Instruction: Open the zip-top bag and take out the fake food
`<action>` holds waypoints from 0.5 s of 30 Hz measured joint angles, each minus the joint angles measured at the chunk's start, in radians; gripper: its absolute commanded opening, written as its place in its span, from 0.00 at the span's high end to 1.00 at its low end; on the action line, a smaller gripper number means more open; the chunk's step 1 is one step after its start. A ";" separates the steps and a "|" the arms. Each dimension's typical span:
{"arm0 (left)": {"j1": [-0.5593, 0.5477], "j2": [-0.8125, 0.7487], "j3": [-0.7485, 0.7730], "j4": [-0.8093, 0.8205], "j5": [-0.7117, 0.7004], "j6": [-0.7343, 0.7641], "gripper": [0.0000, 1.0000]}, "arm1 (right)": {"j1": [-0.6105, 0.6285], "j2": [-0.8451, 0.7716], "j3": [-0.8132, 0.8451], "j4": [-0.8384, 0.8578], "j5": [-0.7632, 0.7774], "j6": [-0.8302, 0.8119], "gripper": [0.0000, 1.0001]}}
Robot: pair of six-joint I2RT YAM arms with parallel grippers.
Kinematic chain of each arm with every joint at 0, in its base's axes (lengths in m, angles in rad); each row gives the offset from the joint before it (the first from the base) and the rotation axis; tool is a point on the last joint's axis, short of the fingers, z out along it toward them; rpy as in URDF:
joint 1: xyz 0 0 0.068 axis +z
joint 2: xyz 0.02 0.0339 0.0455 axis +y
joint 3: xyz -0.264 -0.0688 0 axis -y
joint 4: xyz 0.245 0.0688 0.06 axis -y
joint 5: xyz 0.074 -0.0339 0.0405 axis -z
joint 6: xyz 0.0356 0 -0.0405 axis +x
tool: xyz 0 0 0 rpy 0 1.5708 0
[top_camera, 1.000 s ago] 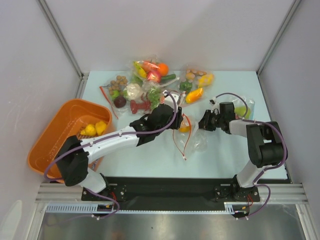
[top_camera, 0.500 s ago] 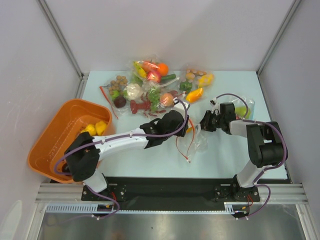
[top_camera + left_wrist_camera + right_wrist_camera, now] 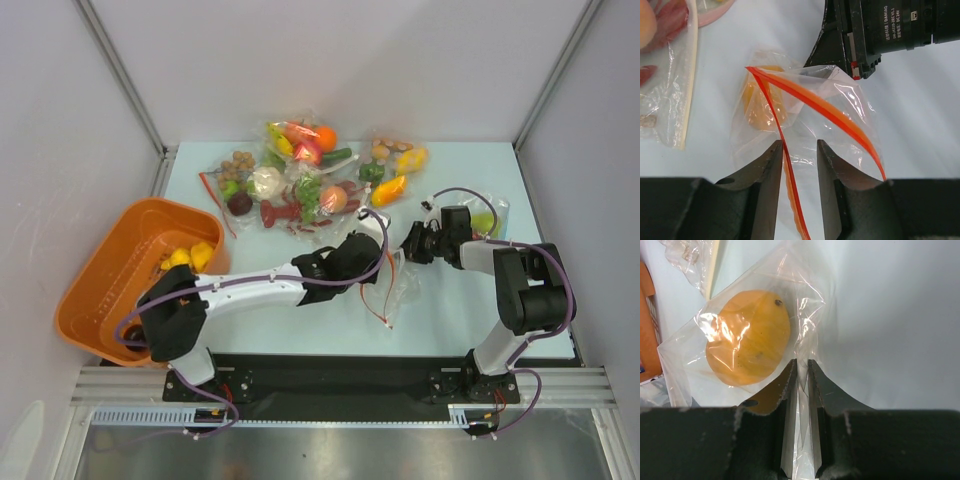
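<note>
The zip-top bag [image 3: 392,285] lies between my two grippers, its orange-red zip strip [image 3: 825,107] parted and its mouth gaping. One orange-yellow fake food piece [image 3: 747,337] sits inside; it also shows in the left wrist view [image 3: 760,100]. My left gripper [image 3: 372,262] is at the bag's mouth. Its jaws [image 3: 799,145] stand apart with one side of the zip strip and clear plastic running between them, not clamped. My right gripper [image 3: 408,245] is shut on a fold of the bag's clear plastic [image 3: 805,325] at the far end, beside the food piece.
A pile of clear bags with toy fruit and vegetables [image 3: 300,180] lies at the back of the table. An orange basket [image 3: 110,240] at the left holds yellow pieces [image 3: 190,257]. Another small bag [image 3: 490,215] lies behind the right arm.
My left gripper has moved right and towards the near edge, over the bag's mouth. The bag's zip strip has shifted a little nearer. The right gripper has stayed put.
</note>
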 measured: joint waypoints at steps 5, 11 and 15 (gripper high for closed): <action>-0.029 -0.044 0.000 -0.019 -0.046 0.001 0.63 | -0.001 0.000 -0.002 0.000 0.000 0.000 0.81; -0.073 -0.106 0.000 -0.022 -0.078 0.001 0.64 | -0.001 0.000 -0.002 0.000 0.000 0.000 0.81; -0.083 -0.121 0.000 -0.017 -0.083 0.000 0.64 | -0.001 0.000 -0.002 0.000 -0.001 0.000 0.82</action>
